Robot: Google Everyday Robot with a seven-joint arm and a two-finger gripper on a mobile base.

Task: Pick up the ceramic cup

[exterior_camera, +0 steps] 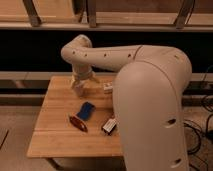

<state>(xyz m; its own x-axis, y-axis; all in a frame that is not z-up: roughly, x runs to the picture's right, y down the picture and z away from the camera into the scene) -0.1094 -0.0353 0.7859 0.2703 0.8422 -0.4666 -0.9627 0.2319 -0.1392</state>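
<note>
My gripper [80,86] hangs at the end of the pale arm, high over the far left part of the wooden table [55,135]. A pale beige shape right at the arm's tip looks like the ceramic cup [78,91]. It merges with the gripper, so I cannot tell where one ends and the other begins, nor whether the cup is held or stands on the table.
A flat blue object [86,110] lies mid-table, with an orange-red oblong object [77,123] just in front of it. A small dark packet [109,125] lies to the right. A small white item [107,87] sits by the arm. My bulky arm covers the table's right side.
</note>
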